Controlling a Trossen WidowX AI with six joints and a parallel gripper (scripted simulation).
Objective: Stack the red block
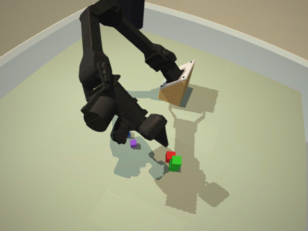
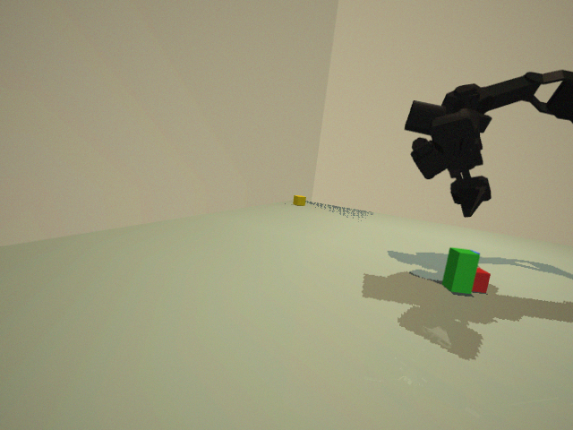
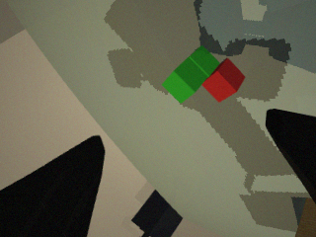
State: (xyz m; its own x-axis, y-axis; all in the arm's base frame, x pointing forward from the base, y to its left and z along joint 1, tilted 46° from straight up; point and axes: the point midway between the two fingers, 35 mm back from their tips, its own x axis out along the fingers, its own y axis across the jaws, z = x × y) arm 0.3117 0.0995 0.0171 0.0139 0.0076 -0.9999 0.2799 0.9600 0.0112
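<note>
From above, the hand (image 1: pixel 143 139) hangs spread wide with nothing in it, over the surface (image 1: pixel 62 173) near a purple block (image 1: pixel 133 143). The red block (image 1: pixel 170 156) sits touching the green tower (image 1: pixel 175 163).

From the side, the hand (image 2: pixel 469 196) hovers well above the tower (image 2: pixel 458 270); the red block (image 2: pixel 481 279) is tucked behind it.

Through the wrist view, both fingers frame the two pieces (image 3: pixel 224 79) ahead.

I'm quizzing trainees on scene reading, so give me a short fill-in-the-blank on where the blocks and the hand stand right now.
1. The red block rests on the ____, beside the green tower.
2. The hand hangs above the blocks with its fingers ____.
3. The block nearest the purple block is ____.
4. By the far wall corner sits a ____ object.

Missing words: table; open; blue; yellow
</note>
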